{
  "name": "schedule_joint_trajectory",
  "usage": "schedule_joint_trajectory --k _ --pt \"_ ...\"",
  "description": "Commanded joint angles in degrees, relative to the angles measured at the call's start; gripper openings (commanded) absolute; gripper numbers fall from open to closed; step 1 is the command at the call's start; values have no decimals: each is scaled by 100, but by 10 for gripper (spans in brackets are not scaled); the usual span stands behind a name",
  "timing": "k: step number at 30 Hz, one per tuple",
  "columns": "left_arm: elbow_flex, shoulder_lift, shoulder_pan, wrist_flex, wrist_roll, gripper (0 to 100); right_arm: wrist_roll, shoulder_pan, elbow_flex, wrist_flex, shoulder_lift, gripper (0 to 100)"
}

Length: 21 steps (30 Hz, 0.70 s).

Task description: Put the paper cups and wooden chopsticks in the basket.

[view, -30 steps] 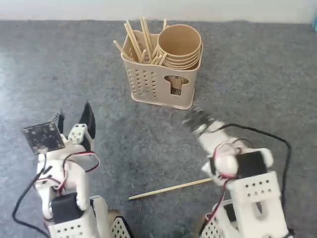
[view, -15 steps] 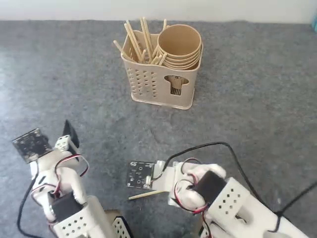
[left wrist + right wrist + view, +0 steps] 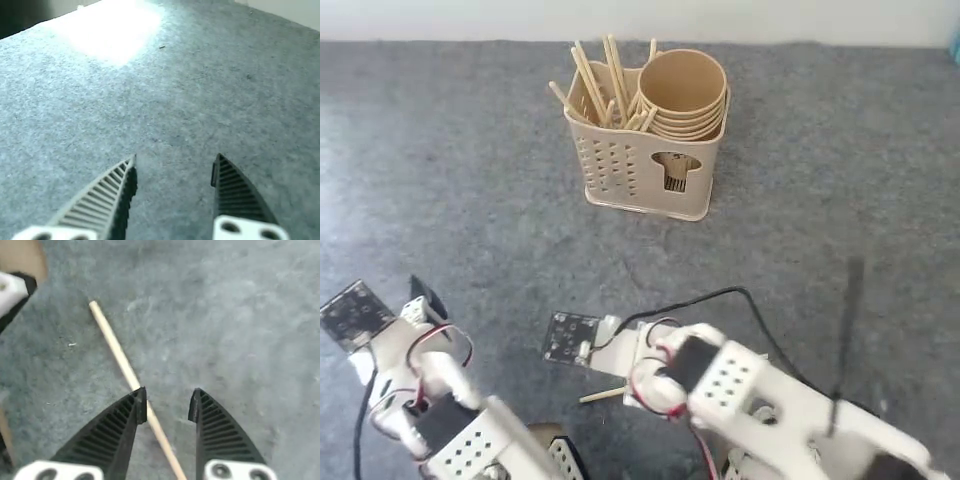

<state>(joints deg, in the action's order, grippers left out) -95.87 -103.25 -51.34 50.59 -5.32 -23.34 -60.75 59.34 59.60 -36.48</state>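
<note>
- My left gripper [image 3: 175, 167] is spread wide and holds nothing. It hangs low over a bare patch of the grey counter [image 3: 840, 180] at the near left, well apart from everything the task needs. I take it to be parked there so the other arm has room.
- The one loose chopstick [image 3: 117, 352] lies flat on the counter at the near edge. From above, its free end [image 3: 605, 394] pokes out from under the right arm.
- My right gripper [image 3: 169, 400] hangs right over that stick, pointing down, its fingers parted and pinching nothing. The stick runs slantwise and passes under the tip of one finger instead of through the middle of the gap. I judge a small sideways shift is needed before closing, or the finger may press on the stick and roll it away.
- Toward the far side stands the basket [image 3: 620, 165], upright and well apart from both arms. Its left compartment holds a bundle of chopsticks [image 3: 600, 80] standing on end and leaning outward.
- The right compartment holds the stacked paper cups [image 3: 682, 85], nested mouth up. With those in, I judge this last stick is all that remains.
</note>
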Motion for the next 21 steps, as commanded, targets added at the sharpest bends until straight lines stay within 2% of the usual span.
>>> schedule_joint_trajectory --k 1,7,14,16,18,21 --pt "22 -97 -97 -167 53 233 -26 -295 -44 -338 787 144" --pt "13 -97 -88 -176 53 233 -352 -382 -79 -620 1701 145" --pt "13 -97 -88 -176 53 233 -378 -347 -167 -673 1754 143" --pt "13 -97 -88 -176 53 233 -360 -277 -167 -629 1736 102" --pt "13 -97 -79 -176 53 233 -360 -242 -167 -629 1736 17" --pt "13 -97 -70 -185 53 232 -352 -242 -167 -549 1727 27"
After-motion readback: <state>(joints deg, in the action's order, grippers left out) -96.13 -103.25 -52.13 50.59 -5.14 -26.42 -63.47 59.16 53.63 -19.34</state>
